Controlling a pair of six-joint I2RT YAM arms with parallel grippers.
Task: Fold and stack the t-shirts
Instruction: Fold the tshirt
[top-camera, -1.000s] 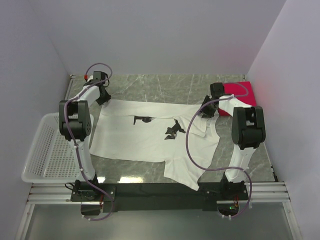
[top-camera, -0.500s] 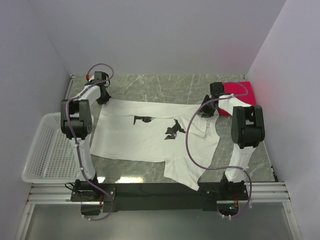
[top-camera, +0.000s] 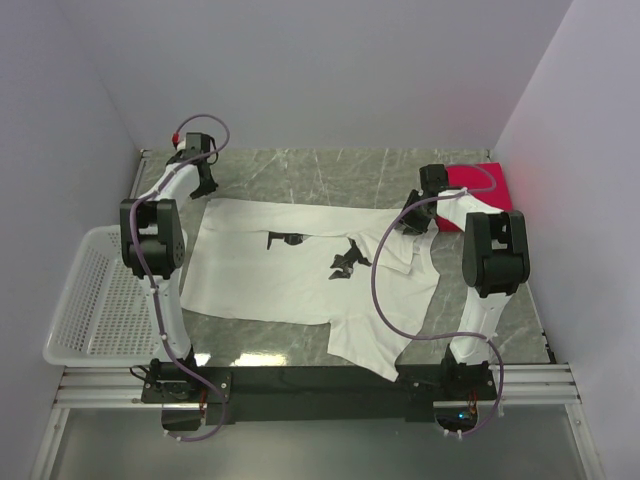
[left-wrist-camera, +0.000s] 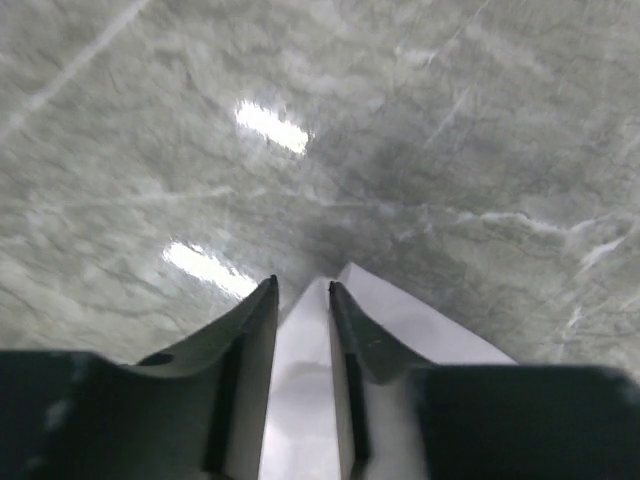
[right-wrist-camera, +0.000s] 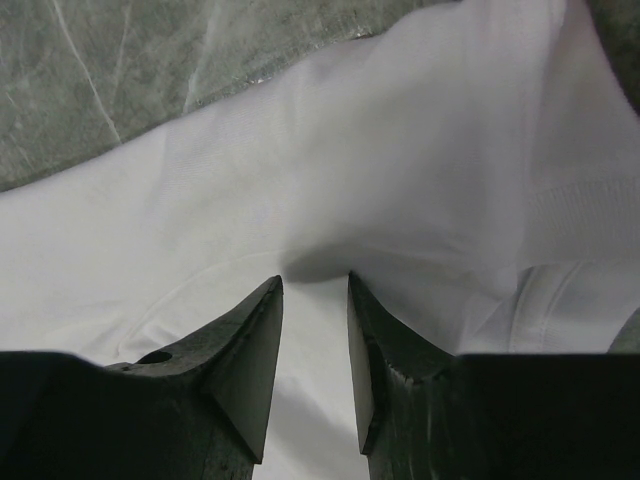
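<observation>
The white shirt (top-camera: 300, 270) is spread mid-frame, with the red shirt (top-camera: 487, 178) at upper right. The left gripper (left-wrist-camera: 302, 286) and right gripper (right-wrist-camera: 314, 280) are held narrowly parted over white cloth. Corners should be pinched fully before folding.

White t-shirt (top-camera: 290, 275) with small black print; plain bright red t-shirt (top-camera: 488, 192). The surface (top-camera: 330, 165) is grey-green marble streaked with pale veins. The basket (top-camera: 85, 300) is white, patterned with a fine grid of holes. Left arm (top-camera: 150, 240) and right arm (top-camera: 495, 255) are black and white, with mauve cables (top-camera: 378, 275). Walls (top-camera: 330, 70) are pale lavender-grey.
</observation>
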